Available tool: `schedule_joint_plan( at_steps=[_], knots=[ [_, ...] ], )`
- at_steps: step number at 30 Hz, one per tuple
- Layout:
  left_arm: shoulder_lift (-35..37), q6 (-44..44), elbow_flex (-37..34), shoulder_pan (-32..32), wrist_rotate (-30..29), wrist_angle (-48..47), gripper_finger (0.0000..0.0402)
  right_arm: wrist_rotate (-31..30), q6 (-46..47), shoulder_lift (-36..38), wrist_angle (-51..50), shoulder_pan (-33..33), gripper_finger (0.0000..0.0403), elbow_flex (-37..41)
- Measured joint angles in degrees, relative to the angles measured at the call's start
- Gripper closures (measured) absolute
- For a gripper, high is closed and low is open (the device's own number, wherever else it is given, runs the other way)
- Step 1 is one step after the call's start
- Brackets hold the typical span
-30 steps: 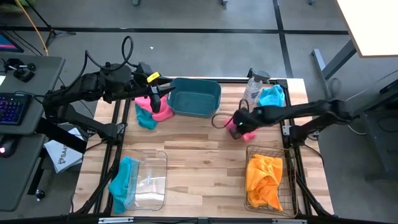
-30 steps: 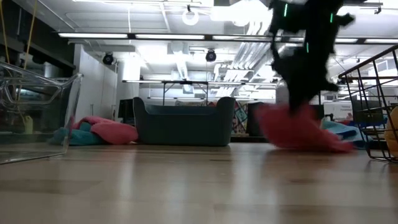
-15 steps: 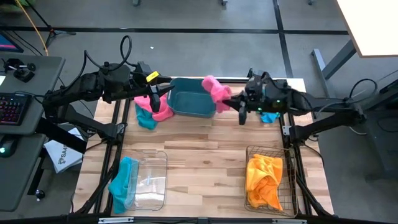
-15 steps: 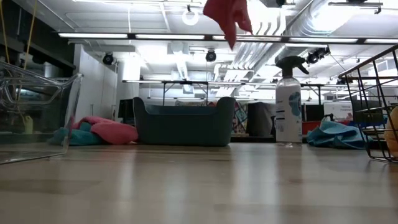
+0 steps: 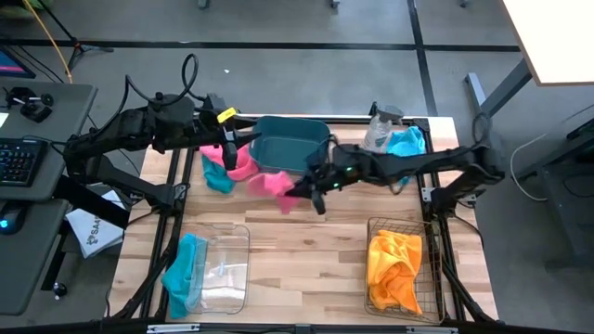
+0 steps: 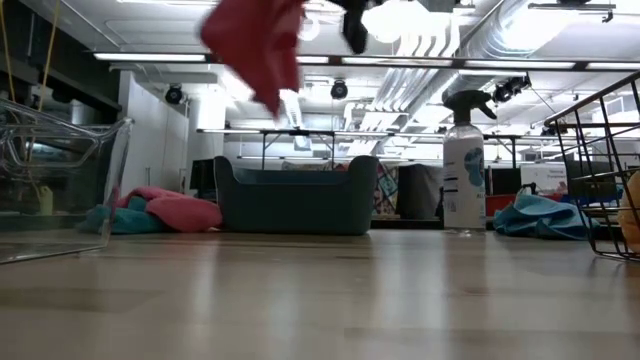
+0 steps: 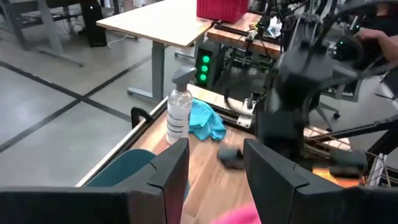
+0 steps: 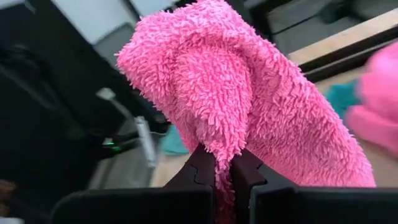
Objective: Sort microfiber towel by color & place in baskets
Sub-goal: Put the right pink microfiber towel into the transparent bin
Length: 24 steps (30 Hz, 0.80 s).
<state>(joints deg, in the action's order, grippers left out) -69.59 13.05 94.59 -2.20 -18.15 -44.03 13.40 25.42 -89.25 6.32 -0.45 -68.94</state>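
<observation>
My right gripper (image 5: 302, 188) is shut on a pink towel (image 5: 274, 182), high over the table just on the near side of the teal tub (image 5: 292, 144). In the low view the towel (image 6: 255, 40) is well above the tabletop. My left gripper (image 5: 232, 147) is open over a pile of pink and teal towels (image 5: 227, 172) that lies on the table left of the tub; its fingers (image 7: 168, 174) touch nothing. The clear bin (image 5: 223, 269) has a teal towel (image 5: 184, 269) draped over its left wall. An orange towel (image 5: 394, 260) lies in the wire basket (image 5: 376, 297). My right gripper pinches a bunched fold of the pink towel (image 8: 225, 146) between its two fingers. The fingers reach in roughly level from the table's right side. The towel is lifted clear of the table and billows out past the fingertips toward the left, slack.
A clear spray bottle (image 5: 379, 130) stands at the far right corner, with a blue towel (image 5: 406, 142) lying beside it. The middle of the wooden tabletop (image 5: 306, 246) is bare between the bin and the wire basket. A desk with a keyboard (image 5: 19, 162) stands left of the table.
My right gripper has lifted the pink towel off the table near the spray bottle. It swung the towel up and left over the tub's right end, then toward the near edge and farther left. The towel has gone from lying on the wood to hanging in the air.
</observation>
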Motion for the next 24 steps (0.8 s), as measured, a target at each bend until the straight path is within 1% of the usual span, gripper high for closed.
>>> schedule_joint_plan(
  at_steps=[3, 5, 7, 10, 12, 15, 17, 20, 22, 24],
  knots=[
    [-0.1, 0.3, 0.0, 0.0, 2.8, -3.7, 0.0259, 3.4, 1.8, -2.7, 6.6, 0.2, 0.0402, 0.0],
    [-0.5, 0.2, 0.0, 0.5, 5.0, -6.2, 0.0259, 5.1, 2.2, -2.9, 7.0, 0.2, 0.0402, -1.0],
    [-1.0, -0.9, -0.7, 1.6, 6.3, -6.7, 0.0259, 6.5, 1.3, -2.8, 4.8, 0.2, 0.0402, -2.8],
    [-1.0, -3.4, -4.0, 3.7, 7.6, -2.7, 0.0259, 6.8, -1.7, -2.4, -0.9, 0.2, 0.0402, -6.4],
    [-1.5, -7.3, -6.1, 4.8, 8.2, -0.7, 0.0259, 6.8, -4.0, -2.3, -6.8, 0.2, 0.0402, -9.5],
    [-2.6, -13.1, -6.9, 5.6, 8.5, -1.8, 0.0253, 6.6, -8.6, -2.3, -18.3, 0.2, 0.0402, -14.3],
    [-2.8, -13.6, -5.9, 5.7, 9.3, -1.7, 0.0245, 6.5, -11.0, -2.3, -26.1, 0.2, 0.0402, -17.0],
    [-2.6, -13.2, -2.9, 5.7, 12.0, -2.1, 0.0225, 6.3, -14.0, -2.3, -35.6, 0.1, 0.0402, -21.1],
    [-2.6, -11.5, -0.2, 5.8, 14.4, -3.4, 0.0209, 6.3, -15.7, -2.3, -40.0, 0.0, 0.0402, -23.1],
    [-2.6, -9.5, 1.9, 6.5, 16.3, -3.9, 0.0194, 6.1, -16.5, -2.3, -41.5, -0.3, 0.0402, -24.4]
  ],
)
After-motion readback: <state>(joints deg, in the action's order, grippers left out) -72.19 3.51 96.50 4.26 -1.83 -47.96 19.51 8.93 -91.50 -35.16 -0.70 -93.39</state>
